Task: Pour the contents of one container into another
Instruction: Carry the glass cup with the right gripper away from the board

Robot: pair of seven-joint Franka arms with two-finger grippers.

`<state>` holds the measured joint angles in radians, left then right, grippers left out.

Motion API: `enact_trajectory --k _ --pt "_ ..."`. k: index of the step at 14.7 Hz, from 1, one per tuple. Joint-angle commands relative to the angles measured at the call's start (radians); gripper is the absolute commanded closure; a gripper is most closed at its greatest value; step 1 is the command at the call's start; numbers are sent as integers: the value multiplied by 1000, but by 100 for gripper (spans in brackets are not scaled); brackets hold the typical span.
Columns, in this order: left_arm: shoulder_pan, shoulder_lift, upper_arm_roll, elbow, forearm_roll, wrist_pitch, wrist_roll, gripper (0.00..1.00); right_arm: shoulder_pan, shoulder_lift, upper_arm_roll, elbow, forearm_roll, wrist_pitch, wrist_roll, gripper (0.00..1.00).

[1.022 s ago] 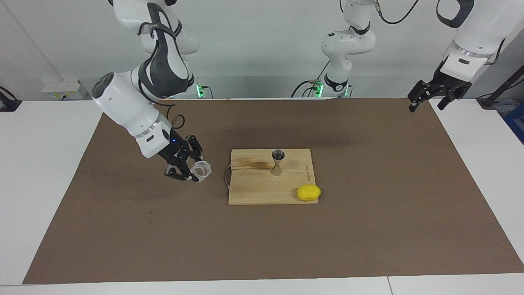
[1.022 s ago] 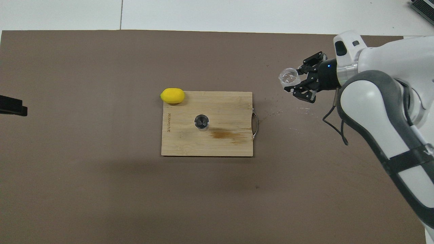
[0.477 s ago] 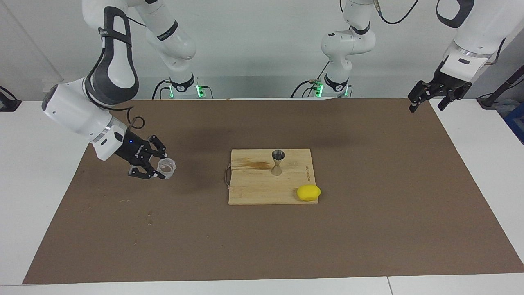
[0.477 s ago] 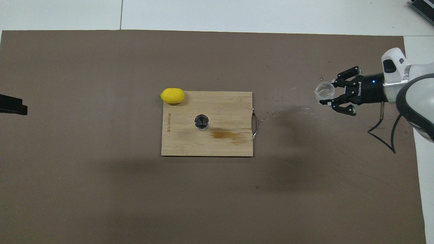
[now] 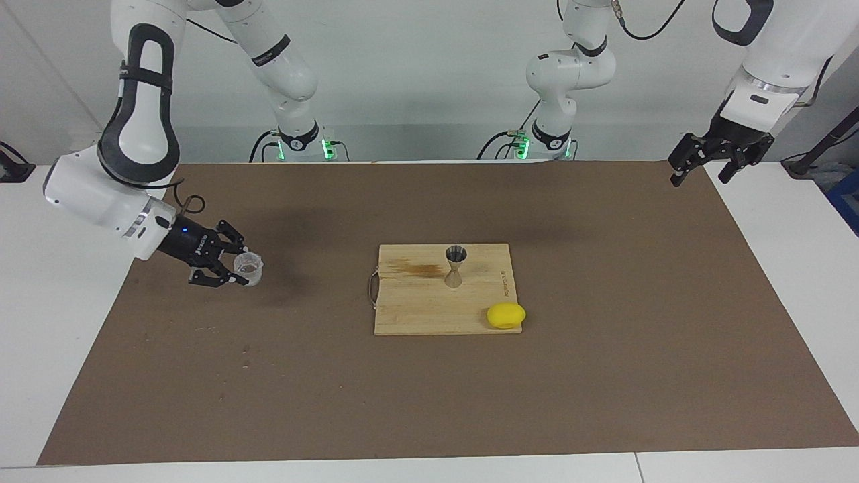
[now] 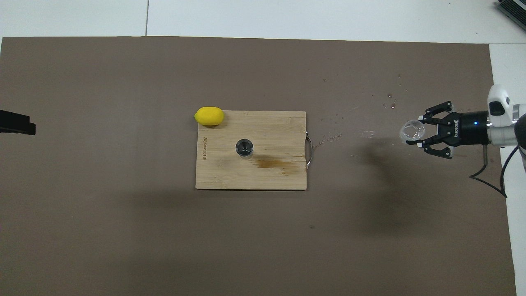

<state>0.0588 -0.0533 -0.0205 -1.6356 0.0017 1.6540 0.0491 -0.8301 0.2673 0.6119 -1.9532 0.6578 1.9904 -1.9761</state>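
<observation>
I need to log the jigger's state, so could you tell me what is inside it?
The jigger stands upright on the cutting board, and the overhead view looks into its upper cone. Only dark, shiny metal shows there; whether liquid lies in it cannot be told. The lower cone's inside is hidden.

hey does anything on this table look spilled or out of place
Yes. Small wet droplets dot the brown mat between the cutting board and the glass cup held in the right hand. A dark stain marks the board beside the jigger. The lemon overhangs the board's corner.
</observation>
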Motion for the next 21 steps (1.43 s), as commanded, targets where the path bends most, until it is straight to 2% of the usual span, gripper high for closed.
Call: enact_trajectory --k 1,4,9,13,21 --pt "-22 13 11 7 12 20 -11 0 -60 16 26 -39 46 -19 -117 100" --pt "-27 15 11 10 15 13 -11 0 -112 62 25 -41 63 -42 -174 100" --pt "-31 33 11 13 9 23 -11 0 -179 193 25 -26 74 -56 -245 100" --pt "-33 47 11 19 9 17 -11 0 -184 250 23 -9 66 -50 -294 100" --pt "-56 44 44 28 -12 30 -17 0 -210 274 23 -7 40 -47 -354 100"
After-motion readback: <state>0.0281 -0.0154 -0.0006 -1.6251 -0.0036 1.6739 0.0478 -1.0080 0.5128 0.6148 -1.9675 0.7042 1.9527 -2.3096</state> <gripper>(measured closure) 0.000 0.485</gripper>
